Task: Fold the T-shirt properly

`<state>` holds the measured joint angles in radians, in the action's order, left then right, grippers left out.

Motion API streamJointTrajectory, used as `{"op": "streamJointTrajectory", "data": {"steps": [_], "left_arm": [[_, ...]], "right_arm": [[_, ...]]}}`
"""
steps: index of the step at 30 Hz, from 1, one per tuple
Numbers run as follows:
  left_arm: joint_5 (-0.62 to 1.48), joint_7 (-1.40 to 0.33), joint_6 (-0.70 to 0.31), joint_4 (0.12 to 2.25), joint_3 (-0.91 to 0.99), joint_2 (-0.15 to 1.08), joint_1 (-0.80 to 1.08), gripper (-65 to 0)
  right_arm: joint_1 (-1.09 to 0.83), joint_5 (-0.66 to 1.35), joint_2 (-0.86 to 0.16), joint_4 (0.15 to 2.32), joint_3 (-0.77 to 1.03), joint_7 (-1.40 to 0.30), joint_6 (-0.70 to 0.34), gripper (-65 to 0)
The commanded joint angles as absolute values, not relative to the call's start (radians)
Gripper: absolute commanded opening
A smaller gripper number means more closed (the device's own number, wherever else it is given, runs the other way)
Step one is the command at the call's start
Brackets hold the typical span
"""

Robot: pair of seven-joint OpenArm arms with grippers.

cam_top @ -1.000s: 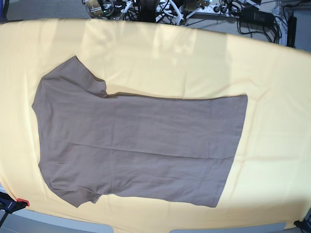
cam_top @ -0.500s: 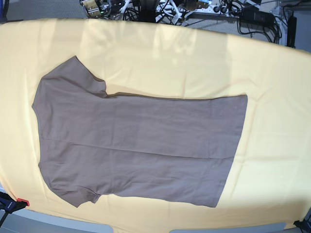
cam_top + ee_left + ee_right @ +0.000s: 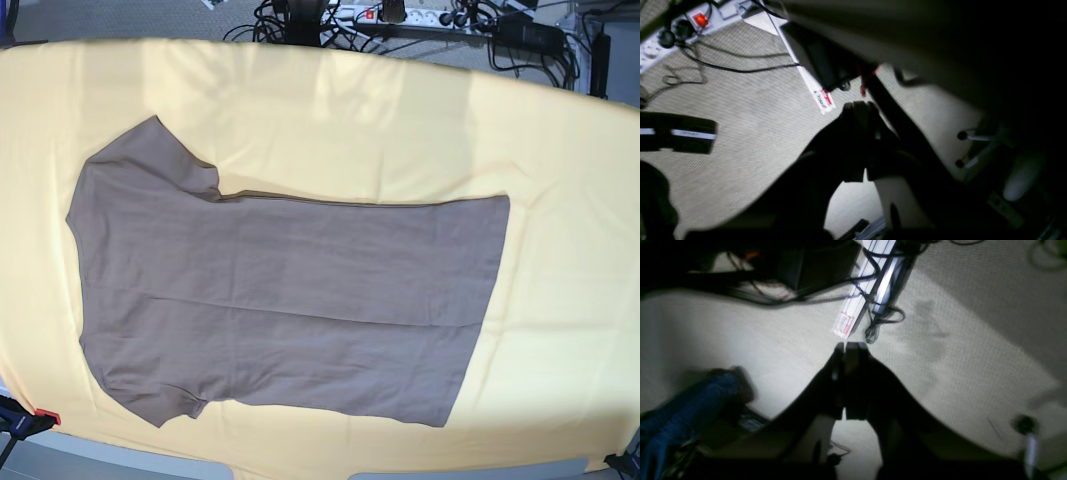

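The taupe-brown T-shirt (image 3: 285,295) lies spread flat on the yellow cloth (image 3: 400,130) in the base view, sleeves to the left and hem to the right. No arm shows in that view. In the left wrist view my left gripper (image 3: 858,110) is shut and holds nothing, hanging over carpeted floor beside the table's dark underside. My right gripper (image 3: 846,348) shows in the right wrist view, likewise shut and holding nothing, above the floor. Neither wrist view shows the T-shirt.
Behind the table's far edge lie a power strip (image 3: 400,15) and tangled cables (image 3: 290,20) on the carpet. A red-tipped clamp (image 3: 30,418) grips the front left corner. A white power strip (image 3: 690,23) and a black box (image 3: 676,132) lie below the left gripper.
The metal arm parts seen at the far edge of the base view have withdrawn out of sight. The T-shirt has not moved.
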<state>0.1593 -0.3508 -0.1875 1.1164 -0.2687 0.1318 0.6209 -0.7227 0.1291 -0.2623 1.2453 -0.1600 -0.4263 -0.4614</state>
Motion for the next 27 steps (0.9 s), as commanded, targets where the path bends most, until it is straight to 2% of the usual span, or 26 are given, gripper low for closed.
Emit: {"op": "streamJointTrajectory", "data": {"steps": [1, 6, 12, 18, 24, 27], "left_arm": [[0.166, -0.364, -0.190, 1.168, -0.268, 0.155, 0.662, -65.0], [0.165, -0.394, -0.183, 1.422, -0.268, 0.270, 0.806, -65.0], [0.116, -0.402, -0.090, 1.758, -0.230, 0.414, 0.980, -65.0], [0.087, -0.401, -0.089, 2.097, -0.036, 0.467, 1.154, -65.0], [0.150, -0.401, -0.162, 2.342, 0.185, 0.469, 1.201, -65.0], [0.197, -0.401, -0.213, 2.356, 0.269, 0.472, 1.191, -65.0]], "right_arm": [[-0.776, 0.134, -0.283, 1.302, -0.158, -0.442, -0.463, -65.0], [-0.969, 0.134, -0.362, 1.587, -0.156, -0.477, -0.382, -65.0], [-1.161, 0.114, -0.440, 1.945, -0.156, -0.566, -0.272, -65.0], [-1.309, -0.093, -0.469, 2.239, -0.155, -0.589, -0.117, -65.0], [-1.309, -0.263, -0.469, 2.356, -0.155, -0.607, 0.027, -65.0], [-1.309, -0.361, -0.469, 2.356, -0.131, -0.603, 0.054, -65.0]]}}
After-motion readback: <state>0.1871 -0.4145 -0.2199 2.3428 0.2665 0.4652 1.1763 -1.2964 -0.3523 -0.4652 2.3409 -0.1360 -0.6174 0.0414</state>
